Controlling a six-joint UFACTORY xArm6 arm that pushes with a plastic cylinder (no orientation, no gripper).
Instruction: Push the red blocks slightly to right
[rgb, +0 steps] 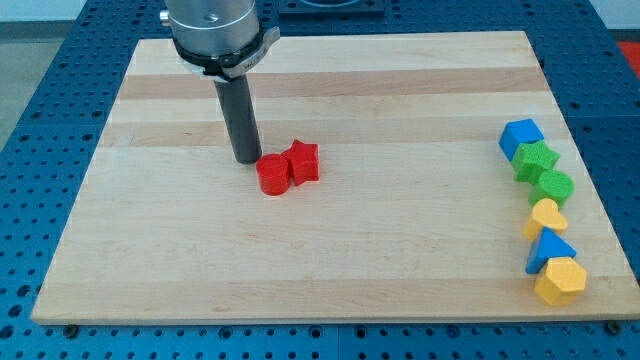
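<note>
Two red blocks sit touching left of the board's middle: a red cylinder (272, 175) and a red star-shaped block (302, 160) just to its upper right. My tip (247, 159) stands on the board just to the upper left of the red cylinder, very close to it or touching it.
The wooden board (330, 260) lies on a blue perforated table. Down its right edge runs a line of blocks: a blue cube (521, 136), a green star (535, 160), a green cylinder (554, 186), a yellow heart (546, 217), a blue triangle (550, 249) and a yellow hexagon (560, 281).
</note>
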